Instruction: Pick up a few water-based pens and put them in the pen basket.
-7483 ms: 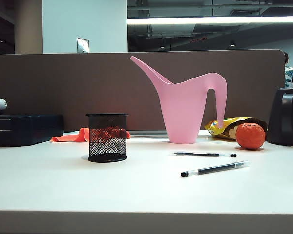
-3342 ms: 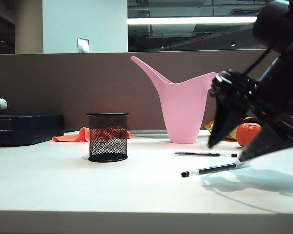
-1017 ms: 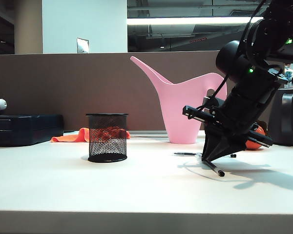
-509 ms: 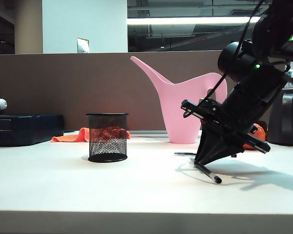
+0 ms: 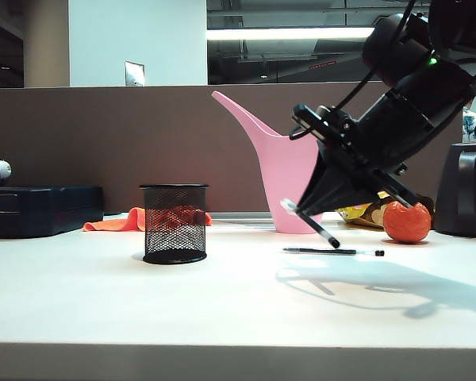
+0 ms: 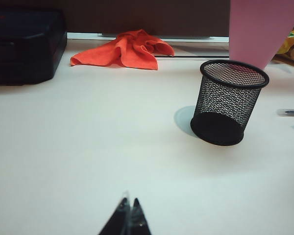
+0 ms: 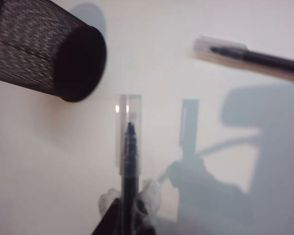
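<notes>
My right gripper (image 5: 304, 208) hangs above the table in front of the pink watering can, shut on one water-based pen (image 5: 321, 230) that slants down out of it. The right wrist view shows that pen (image 7: 128, 147) clamped between the closed fingers (image 7: 130, 205), its clear cap pointing away. A second pen (image 5: 333, 252) lies flat on the table below; its capped end (image 7: 245, 55) shows in the right wrist view. The black mesh pen basket (image 5: 174, 224) stands upright to the left, apart from the gripper. My left gripper (image 6: 130, 208) is shut and holds nothing, low over bare table, facing the basket (image 6: 229, 103).
A pink watering can (image 5: 289, 171) stands behind the right gripper. An orange ball (image 5: 406, 221), a yellow snack bag (image 5: 361, 210) and a large black container (image 5: 464, 190) sit at the right. A black case (image 5: 40, 210) and an orange cloth (image 5: 119, 222) lie at the back left.
The right gripper has lifted the pen clear of the table, risen and swung left. The other pen, the basket and the left gripper have not moved.
</notes>
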